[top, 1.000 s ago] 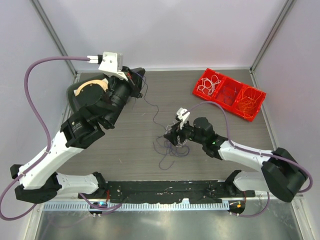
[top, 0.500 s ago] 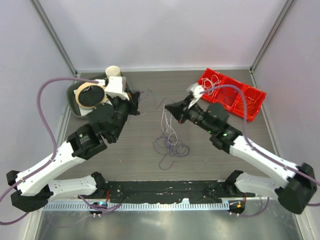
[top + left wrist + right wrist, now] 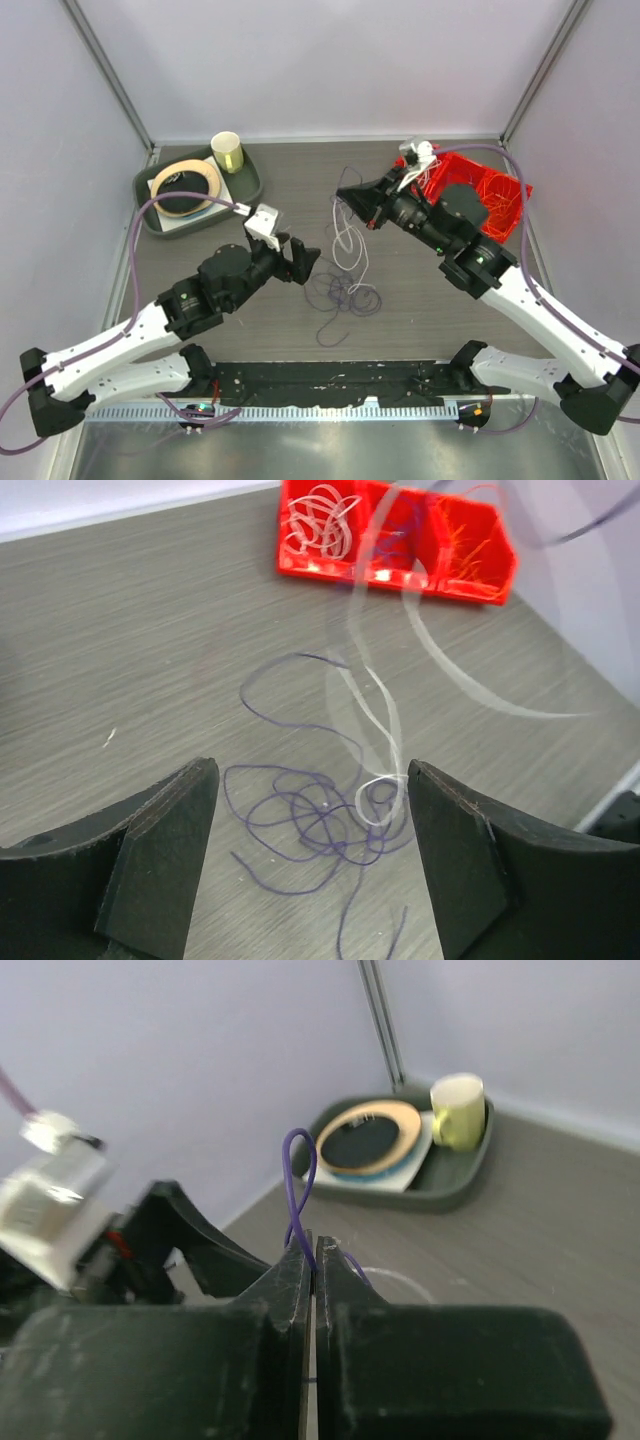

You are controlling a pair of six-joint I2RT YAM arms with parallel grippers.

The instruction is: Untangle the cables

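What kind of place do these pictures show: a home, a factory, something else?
Probably a robotics lab test cell: robot arms bolted at the edge of a table, plain pale walls with metal frame posts closing it in, and props such as a red divided bin.

The top view looks down from above and behind both arms (image 3: 110,345) over the whole table (image 3: 300,180). The left wrist view peers close past the left gripper (image 3: 310,780) to cables (image 3: 320,820) and bin (image 3: 400,575) ahead. The right wrist view runs along the right gripper (image 3: 312,1250) toward the tray (image 3: 440,1190) beyond; the top view shares all these.
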